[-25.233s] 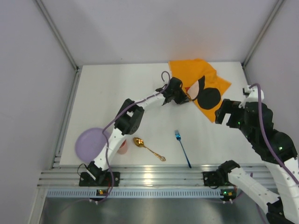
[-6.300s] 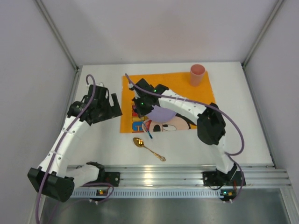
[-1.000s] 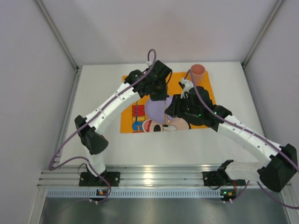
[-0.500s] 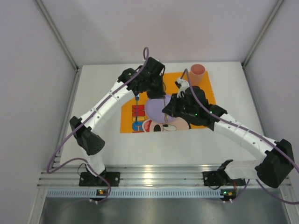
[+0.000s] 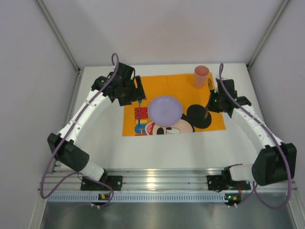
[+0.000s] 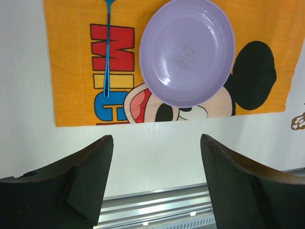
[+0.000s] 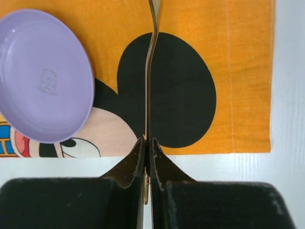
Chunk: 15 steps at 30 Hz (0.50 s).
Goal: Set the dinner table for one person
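On the white dinner table [image 5: 105,138] lies an orange Mickey Mouse placemat [image 5: 217,121] with a purple plate [image 5: 165,110] at its middle. A blue fork [image 6: 106,57] rests on the mat to the left of the plate [image 6: 187,50]. A pink cup [image 5: 201,76] stands at the mat's far right corner. My left gripper [image 5: 136,93] [image 6: 156,143] is open and empty, raised over the mat's left part. My right gripper [image 5: 208,107] [image 7: 147,143] is shut on a gold spoon [image 7: 149,76], held edge-on over the black ear right of the plate [image 7: 43,76].
A ribbed aluminium rail [image 5: 157,179] runs along the table's near edge, where both arm bases are bolted. Grey walls with metal posts enclose the table on three sides. Bare white tabletop [image 6: 157,157] lies between the mat and the rail.
My left gripper opened and drew back to the left, leaving the spoon to my right gripper. My right gripper shut on the spoon and carried it from the plate's edge to the right.
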Motion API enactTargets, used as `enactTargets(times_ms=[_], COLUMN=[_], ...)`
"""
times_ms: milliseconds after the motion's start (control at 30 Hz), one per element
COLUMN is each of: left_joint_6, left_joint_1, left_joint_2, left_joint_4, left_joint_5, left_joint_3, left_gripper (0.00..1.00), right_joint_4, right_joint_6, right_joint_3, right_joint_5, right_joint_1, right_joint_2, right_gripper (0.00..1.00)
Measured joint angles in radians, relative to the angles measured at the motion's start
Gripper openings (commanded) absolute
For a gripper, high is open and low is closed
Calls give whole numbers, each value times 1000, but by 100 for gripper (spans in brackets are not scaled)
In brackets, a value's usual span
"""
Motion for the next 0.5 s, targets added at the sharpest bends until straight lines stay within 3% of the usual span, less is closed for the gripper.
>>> enactTargets(times_ms=[167,500], left_joint_6=[18,8], left_joint_1=[35,43], left_joint_2=[-82,-169], left_joint_4=[5,3], left_joint_5=[-7,-35], left_joint_3=[-89,-167], left_gripper=[77,74], right_joint_4=[-12,50], right_joint_6=[-52,-80], right_joint_3=[52,48], right_joint_5=[-35,-139], right_joint_1=[2,2], right_joint_2=[180,289], right_gripper=[0,0])
